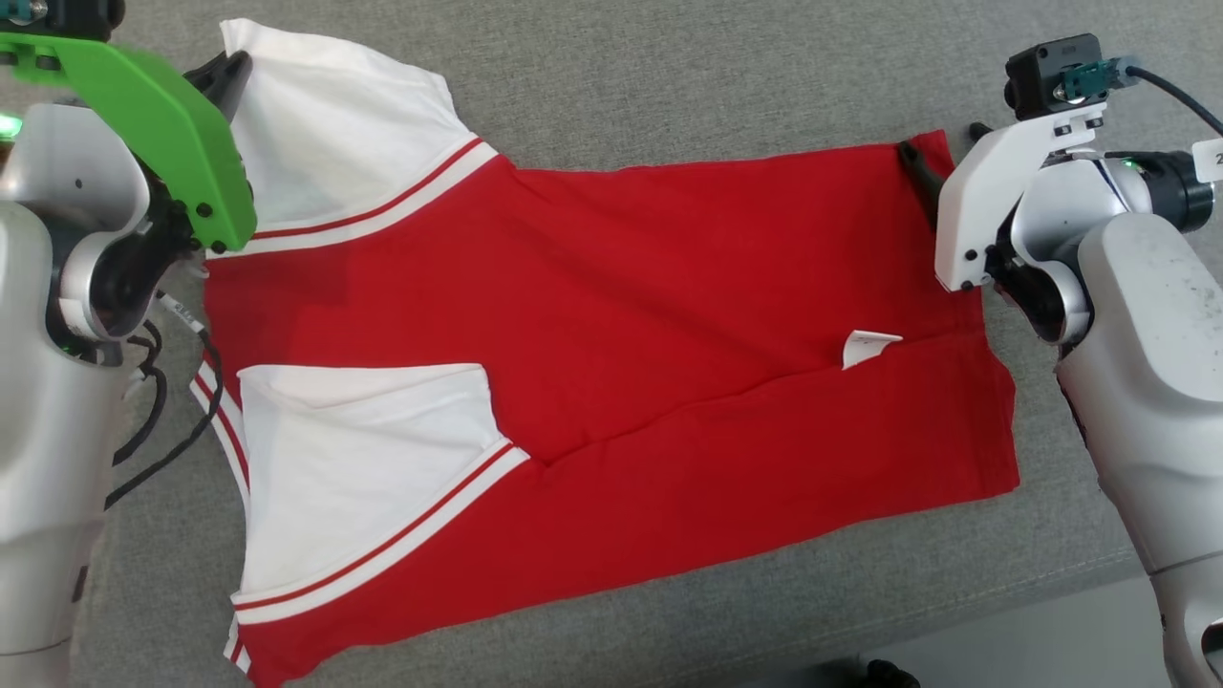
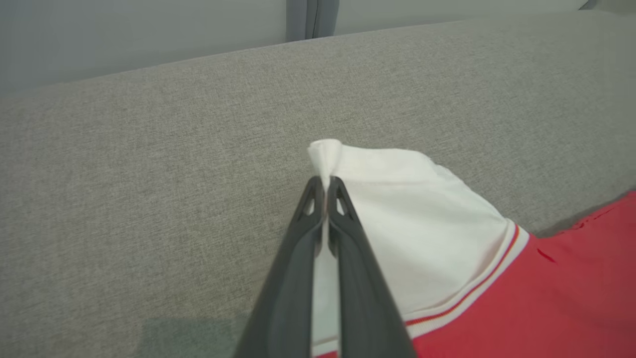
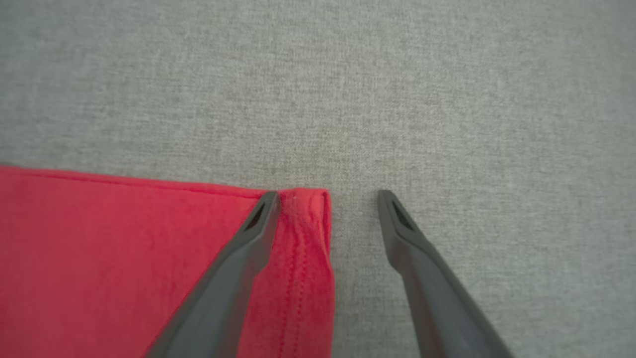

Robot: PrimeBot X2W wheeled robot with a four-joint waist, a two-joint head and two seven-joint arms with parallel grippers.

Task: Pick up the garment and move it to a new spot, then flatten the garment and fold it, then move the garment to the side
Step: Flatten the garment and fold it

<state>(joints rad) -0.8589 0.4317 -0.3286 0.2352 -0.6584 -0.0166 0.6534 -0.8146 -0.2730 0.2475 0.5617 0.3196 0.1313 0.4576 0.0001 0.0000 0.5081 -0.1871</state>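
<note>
The garment [image 1: 621,315] is a red shirt with white, red-striped sleeves, spread flat on the grey cushion [image 1: 669,86]. My left gripper [image 1: 225,76] is at the far left sleeve. In the left wrist view it [image 2: 325,181] is shut on the outer corner of that white sleeve [image 2: 407,214], with a tuft of cloth poking past the tips. My right gripper [image 1: 946,148] is at the far right hem corner. It [image 3: 328,199] stands open, one finger lying on the red cloth [image 3: 124,258] and the other on bare cushion, with the corner between them.
A small white label [image 1: 868,346] sticks up from the shirt near its right end. The cushion's front edge and pale floor [image 1: 1032,650] lie at the lower right. A pale wall [image 2: 149,35] rises beyond the cushion's far edge. Black cables [image 1: 182,382] hang off my left arm.
</note>
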